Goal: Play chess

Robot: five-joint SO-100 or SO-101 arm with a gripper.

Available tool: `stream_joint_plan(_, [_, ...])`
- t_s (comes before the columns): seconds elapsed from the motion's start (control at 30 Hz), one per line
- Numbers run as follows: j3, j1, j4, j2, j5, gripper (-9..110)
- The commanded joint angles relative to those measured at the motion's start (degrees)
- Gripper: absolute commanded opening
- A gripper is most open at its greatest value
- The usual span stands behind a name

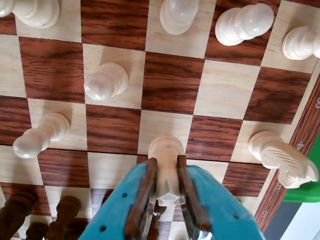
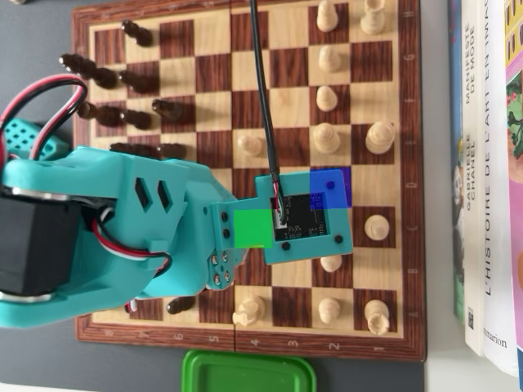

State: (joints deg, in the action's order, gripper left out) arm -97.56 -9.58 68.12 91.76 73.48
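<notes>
You have a white pawn (image 1: pixel 166 167) clamped between the jaws of the gripper (image 1: pixel 167 197); in the wrist view the two brown pads press its sides, its rounded head points away from the camera, and it hangs over the seam between a light and a dark square near the middle of the chessboard (image 1: pixel 170 82). Whether its base touches the wood or floats just above, I cannot tell.

To finish this move cleanly, centre the piece over one square before you lower it, keep it upright, and part the jaws only once the base sits flat. Then lift straight up so the pads do not drag the pawn over.

In the wrist view, watch the neighbours. The white knight (image 1: pixel 282 160) stands near on the right by the board's edge, and two white pawns, one (image 1: pixel 105 81) and another (image 1: pixel 40 135), stand to the left, each about a square off. Farther away runs a row of white pieces (image 1: pixel 244 22), well apart from the jaws. The dark pieces (image 1: pixel 62 215) crowd the near left corner, close to the arm's body, so any sideways swing risks toppling them.

In the overhead view the arm (image 2: pixel 106 229) covers much of the lower left board, and a black cable (image 2: pixel 263 90) trails across the squares above the pieces. A green lid (image 2: pixel 248 371) and books (image 2: pixel 490 163) lie off the board.
</notes>
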Motion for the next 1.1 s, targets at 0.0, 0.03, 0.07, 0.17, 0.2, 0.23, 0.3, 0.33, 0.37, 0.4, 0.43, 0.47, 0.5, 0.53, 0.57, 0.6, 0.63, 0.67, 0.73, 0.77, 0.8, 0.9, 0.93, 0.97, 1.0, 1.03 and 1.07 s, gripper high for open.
stream_joint_plan(0.0, [-0.35,-0.53,-1.67,2.46,-0.26,4])
stream_joint_plan(0.03, [-0.44,-0.53,-1.67,2.46,-0.26,4])
stream_joint_plan(0.07, [-0.44,-0.53,-1.67,2.37,-0.26,4])
stream_joint_plan(0.17, [-0.62,-0.53,-1.58,2.29,-0.26,4])
stream_joint_plan(0.2, [-0.97,-0.53,-1.67,2.29,-0.26,4])
stream_joint_plan(0.23, [-1.32,-0.53,-1.76,2.29,-0.26,4])
stream_joint_plan(0.3, [-1.85,-0.53,-1.76,2.20,-0.26,4])
stream_joint_plan(0.33, [-2.02,-0.53,-1.76,1.93,-0.26,4])
stream_joint_plan(0.37, [-2.02,-0.53,-1.76,1.41,-0.26,4])
stream_joint_plan(0.4, [-2.02,-0.53,-1.76,0.70,-0.26,4])
stream_joint_plan(0.43, [-1.85,-0.62,-1.76,0.18,-0.26,4])
stream_joint_plan(0.47, [-1.67,-0.79,-1.76,-0.26,-0.26,4])
stream_joint_plan(0.5, [-1.58,-0.79,-1.76,-0.53,-0.26,4])
stream_joint_plan(0.53, [-1.58,-0.79,-1.76,-0.79,-0.26,4])
stream_joint_plan(0.57, [-1.58,-0.79,-1.85,-1.05,-0.26,4])
stream_joint_plan(0.6, [-1.58,-0.79,-1.85,-1.05,-0.26,4])
stream_joint_plan(0.63, [-1.58,-0.79,-1.85,-1.14,-0.26,4])
stream_joint_plan(0.67, [-1.58,-0.79,-2.02,-1.14,-0.26,4])
stream_joint_plan(0.73, [-1.58,-0.79,-3.34,-1.14,-0.26,4])
stream_joint_plan(0.77, [-1.58,-0.62,-3.96,-1.14,-0.26,4])
stream_joint_plan(0.8, [-1.58,-0.62,-4.13,-1.14,-0.26,4])
stream_joint_plan(0.9, [-1.67,-0.70,-4.04,-1.14,-0.26,4])
stream_joint_plan(0.93, [-1.76,-0.70,-4.04,-1.14,-0.26,4])
stream_joint_plan(0.97, [-1.93,-0.70,-4.04,-1.14,-0.26,4])
stream_joint_plan(1.0, [-2.20,-0.70,-4.04,-1.23,-0.26,4])
stream_joint_plan(1.03, [-2.29,-0.70,-4.04,-1.23,-0.26,4])
stream_joint_plan(1.07, [-2.29,-0.70,-4.04,-1.58,-0.26,4])
